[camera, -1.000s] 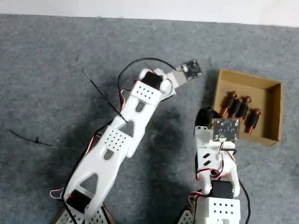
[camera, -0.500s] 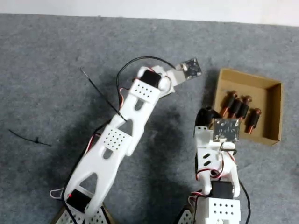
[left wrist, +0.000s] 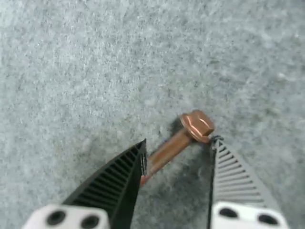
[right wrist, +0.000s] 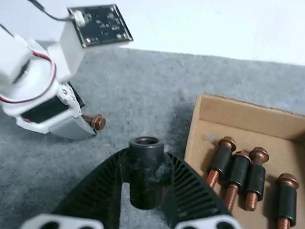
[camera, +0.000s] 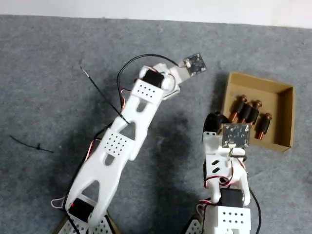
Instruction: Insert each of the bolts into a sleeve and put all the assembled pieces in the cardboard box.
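A copper bolt [left wrist: 177,139] lies slantwise between the part-open fingers of my left gripper [left wrist: 177,143], on the grey carpet. From the right wrist view, the same bolt [right wrist: 96,122] shows at the tips of the left gripper [right wrist: 83,126]. My right gripper [right wrist: 145,162] is shut on a black sleeve [right wrist: 145,167], held upright with its bore open, between the left gripper and the cardboard box [right wrist: 238,117]. In the high view the box [camera: 282,114] lies at the right, holding several assembled pieces [camera: 247,113]; the right gripper [camera: 216,121] is just left of it.
Grey carpet [camera: 58,58] covers the table, with a white strip along the far edge. A loose black tie [camera: 30,144] lies at the left. A thin black tie [camera: 100,92] sticks out from the left arm, with red and black wires looping by its wrist.
The left arm's wrist has shifted toward the far edge and slightly left. The right arm and the box have stayed still.
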Controlling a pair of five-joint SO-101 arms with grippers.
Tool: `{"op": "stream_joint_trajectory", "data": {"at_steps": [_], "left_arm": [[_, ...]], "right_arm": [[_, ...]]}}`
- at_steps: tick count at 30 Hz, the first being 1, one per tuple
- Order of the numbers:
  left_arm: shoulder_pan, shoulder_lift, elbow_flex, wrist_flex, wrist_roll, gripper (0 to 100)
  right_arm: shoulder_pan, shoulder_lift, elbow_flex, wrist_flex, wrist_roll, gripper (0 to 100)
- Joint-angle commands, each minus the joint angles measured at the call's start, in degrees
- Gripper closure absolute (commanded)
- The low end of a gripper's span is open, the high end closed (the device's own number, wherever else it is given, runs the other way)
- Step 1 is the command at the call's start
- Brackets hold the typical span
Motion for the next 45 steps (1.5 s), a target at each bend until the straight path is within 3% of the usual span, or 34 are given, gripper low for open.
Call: {"op": "stream_joint_trajectory", "data": {"at_steps": [1, 9, 21, 28, 41, 45], "left_arm": [[1.01, -1.01, 0.66, 2.46, -2.29, 78], [1.01, -0.84, 0.84, 9.41, -12.84, 78], [1.36, -0.84, 0.84, 11.08, -17.05, 78], [3.82, 0.92, 2.95, 16.44, -25.49, 78], [3.74, 0.92, 2.86, 17.85, -25.76, 78], [4.0, 0.04, -2.33, 23.03, -22.07, 79]], "right_arm": [[0.31, -0.48, 5.23, -0.31, -0.53, 99.2], [0.31, -0.48, 5.23, -0.22, -0.53, 99.2], [0.31, -0.48, 5.23, -0.22, -0.53, 99.2], [0.31, -0.48, 5.23, -0.22, -0.44, 99.2], [0.31, -0.48, 5.23, -0.31, -0.44, 99.2], [0.31, -0.48, 5.23, -0.4, -0.44, 99.2]]}}
